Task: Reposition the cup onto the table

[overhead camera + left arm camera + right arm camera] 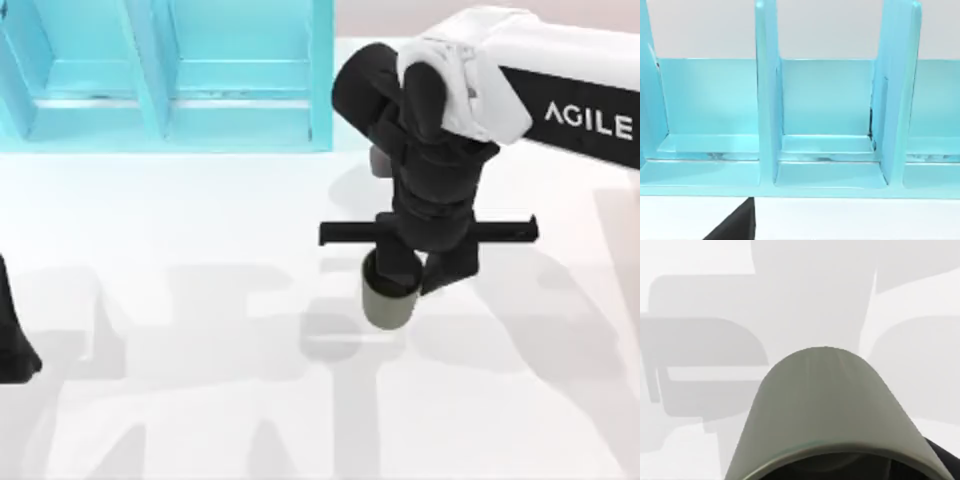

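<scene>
Closest to the right wrist camera, one cup (825, 410) sits right at the lens, olive-grey wall curving away, dark mouth at the near edge, white table (700, 295) beyond it with grey shadows. Count: one cup, one table, one shelf unit, two arms.

From the top view the cup (388, 300) is at the middle of the table (200, 250), a bit right of centre, well apart from the turquoise-blue shelf unit (160, 75) along the far edge on the left. Whether its base touches the table or hangs just above it, cannot tell (a shadow lies just left of it).

Right gripper (415, 270) comes straight down over the cup. One black finger (398, 262) goes inside the cup mouth, the other sits outside the wall on the right, so the rim is pinched between them, fingers closed narrow on the cup wall. A black crossbar runs left-right just above the fingers.

Writing: white letters "AGILE" on the black section of the right arm (590, 120), cut off at the picture's edge. No other text readable.

Left arm (15, 340) is parked at the left edge of the table, just a black piece showing; its finger state cannot be told. Left wrist view faces the shelf unit (767, 100): upright dividers, three compartments partly seen, a black part (737, 225) low down.
</scene>
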